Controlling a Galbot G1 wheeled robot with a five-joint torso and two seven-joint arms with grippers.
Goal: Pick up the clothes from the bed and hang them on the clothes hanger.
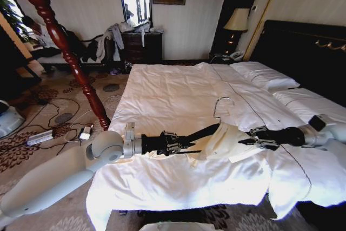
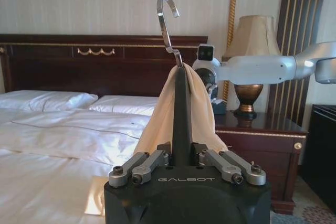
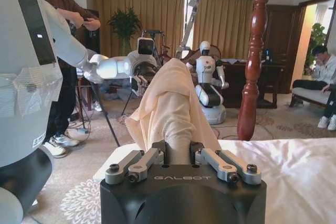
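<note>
The cream shirt (image 1: 230, 140) is draped over the black hanger (image 1: 203, 132) just above the bed (image 1: 173, 87), near its foot. The hanger's silver hook (image 1: 221, 104) points toward the pillows. My left gripper (image 1: 185, 143) is shut on one black arm of the hanger (image 2: 181, 114), with the shirt (image 2: 157, 124) hanging on both sides of that arm. From the opposite side, my right gripper (image 1: 244, 140) is partly open around the hanger's other arm, which the shirt (image 3: 170, 103) covers. The hanger's far end is hidden under the fabric.
A tall red-brown wooden coat stand (image 1: 67, 50) rises on the carpet left of the bed. Cables and small devices (image 1: 59, 131) lie around its foot. A dark headboard (image 1: 308, 52) and pillows (image 1: 265, 74) are at the right, and a nightstand with a lamp (image 2: 252, 56) stands beyond.
</note>
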